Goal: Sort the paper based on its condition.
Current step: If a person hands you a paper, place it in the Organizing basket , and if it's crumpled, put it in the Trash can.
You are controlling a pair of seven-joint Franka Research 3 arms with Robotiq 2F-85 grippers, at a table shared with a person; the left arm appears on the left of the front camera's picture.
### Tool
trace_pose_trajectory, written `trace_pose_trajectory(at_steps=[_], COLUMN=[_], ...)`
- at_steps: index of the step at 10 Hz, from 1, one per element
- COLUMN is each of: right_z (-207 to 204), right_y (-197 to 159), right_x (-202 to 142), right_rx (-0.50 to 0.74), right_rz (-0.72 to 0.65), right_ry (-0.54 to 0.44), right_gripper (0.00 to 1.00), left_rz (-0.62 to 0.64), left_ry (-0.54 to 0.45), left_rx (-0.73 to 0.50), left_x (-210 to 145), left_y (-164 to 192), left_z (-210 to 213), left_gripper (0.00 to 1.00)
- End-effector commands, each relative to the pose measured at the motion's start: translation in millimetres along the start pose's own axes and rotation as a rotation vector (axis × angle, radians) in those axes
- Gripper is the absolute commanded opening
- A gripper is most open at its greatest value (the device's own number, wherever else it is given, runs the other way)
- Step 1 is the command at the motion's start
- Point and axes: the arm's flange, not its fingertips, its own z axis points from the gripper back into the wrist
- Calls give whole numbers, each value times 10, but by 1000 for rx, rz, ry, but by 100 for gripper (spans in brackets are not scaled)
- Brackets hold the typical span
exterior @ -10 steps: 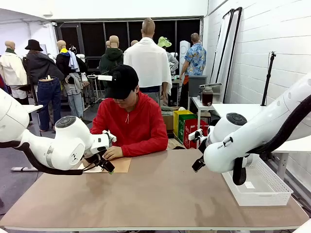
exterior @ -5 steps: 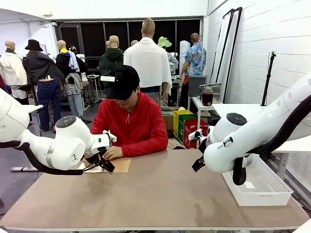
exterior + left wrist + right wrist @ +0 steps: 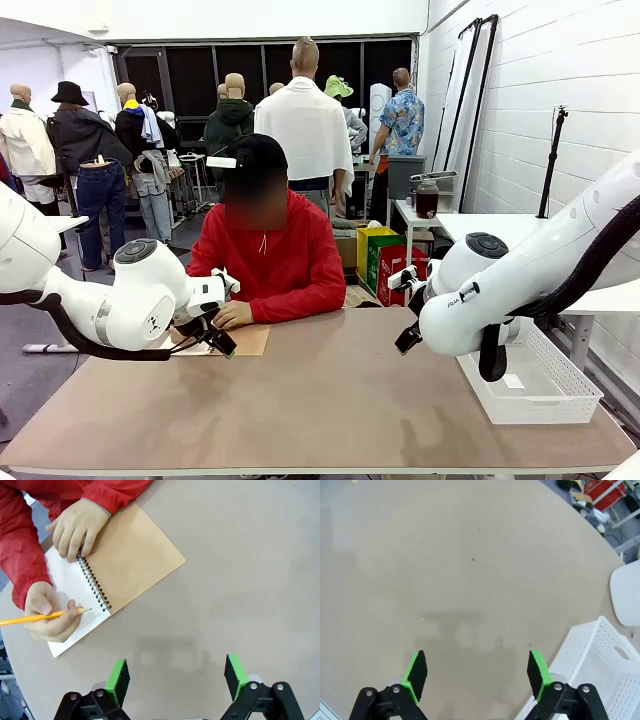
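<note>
My left gripper [image 3: 222,344] hangs low over the bench [image 3: 330,400], just beside the brown-covered notebook [image 3: 252,340] near the far left edge. A person [image 3: 275,265] in a red hoodie sits across from me, one hand [image 3: 232,315] resting on that notebook. My right gripper [image 3: 406,339] hovers above the bench, near the white mesh basket [image 3: 530,385].
</note>
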Motion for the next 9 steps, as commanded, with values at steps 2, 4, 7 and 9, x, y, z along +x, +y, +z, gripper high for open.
trace_pose_trajectory(at_steps=[2, 4, 7, 9], right_z=[0, 0, 124, 433], right_y=[-1, -1, 18, 7], right_x=[0, 0, 5, 89], right_rx=[0, 0, 11, 42], right_rz=[-1, -1, 0, 3], right_ry=[0, 0, -16, -59], right_gripper=[100, 100, 100, 100], left_rz=[2, 2, 5, 1], left_ry=[0, 0, -7, -49], left_rx=[0, 0, 10, 25], left_x=[-3, -3, 8, 97], left_y=[11, 11, -16, 4], left_z=[1, 1, 97, 409], left_gripper=[100, 100, 100, 100])
